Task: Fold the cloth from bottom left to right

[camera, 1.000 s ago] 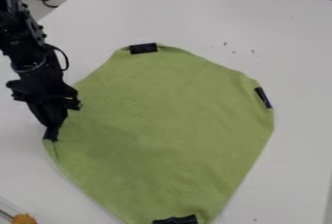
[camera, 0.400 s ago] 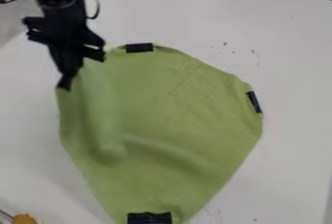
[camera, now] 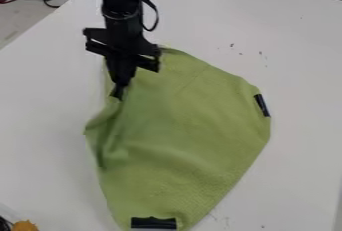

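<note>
My gripper (camera: 120,86) hangs at the upper left of the cloth, shut on the cloth's left corner by its black tape. The green cloth (camera: 190,130) lies on the white table, its left side raised and drawn inward, with folds running down below the gripper. Black tape marks the cloth's right edge and its bottom edge. The cloth's top left part is hidden behind the gripper.
The white table (camera: 47,105) reaches past the cloth on both sides. An orange object (camera: 25,225) sits at the bottom left corner. Dark cables lie beyond the table's upper left edge, and small dark specks dot the upper right.
The gripper has moved up and to the right, carrying the cloth's left corner with it. The cloth's left side has pulled inward and wrinkled, and its bottom tape has shifted left.
</note>
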You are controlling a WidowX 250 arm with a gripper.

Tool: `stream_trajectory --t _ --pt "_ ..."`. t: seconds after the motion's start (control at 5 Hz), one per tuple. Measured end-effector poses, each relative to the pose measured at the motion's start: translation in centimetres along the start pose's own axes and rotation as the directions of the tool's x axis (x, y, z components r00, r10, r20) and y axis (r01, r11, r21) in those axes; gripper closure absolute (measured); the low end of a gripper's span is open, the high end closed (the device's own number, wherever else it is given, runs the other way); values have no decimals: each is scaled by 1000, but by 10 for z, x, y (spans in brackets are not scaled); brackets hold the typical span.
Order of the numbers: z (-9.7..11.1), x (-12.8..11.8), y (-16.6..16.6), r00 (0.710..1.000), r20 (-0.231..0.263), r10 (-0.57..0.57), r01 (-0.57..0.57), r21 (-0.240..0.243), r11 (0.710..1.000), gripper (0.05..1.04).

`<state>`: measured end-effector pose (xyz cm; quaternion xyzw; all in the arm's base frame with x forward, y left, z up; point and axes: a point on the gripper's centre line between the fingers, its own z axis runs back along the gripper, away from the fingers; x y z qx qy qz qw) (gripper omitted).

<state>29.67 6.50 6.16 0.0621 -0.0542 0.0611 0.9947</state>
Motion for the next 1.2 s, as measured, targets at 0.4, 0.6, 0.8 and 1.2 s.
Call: stream_trajectory --t 0.4,0.6,0.8,1.2 --pt "-8 19 -35 1000 9 -2 3 -56 998 992" --pt "-2 25 -41 999 8 -54 54 -59 997 827" --pt "0 24 -42 997 -1 -83 83 -65 994 554" --pt "5 24 -41 993 -23 -117 115 -67 991 73"
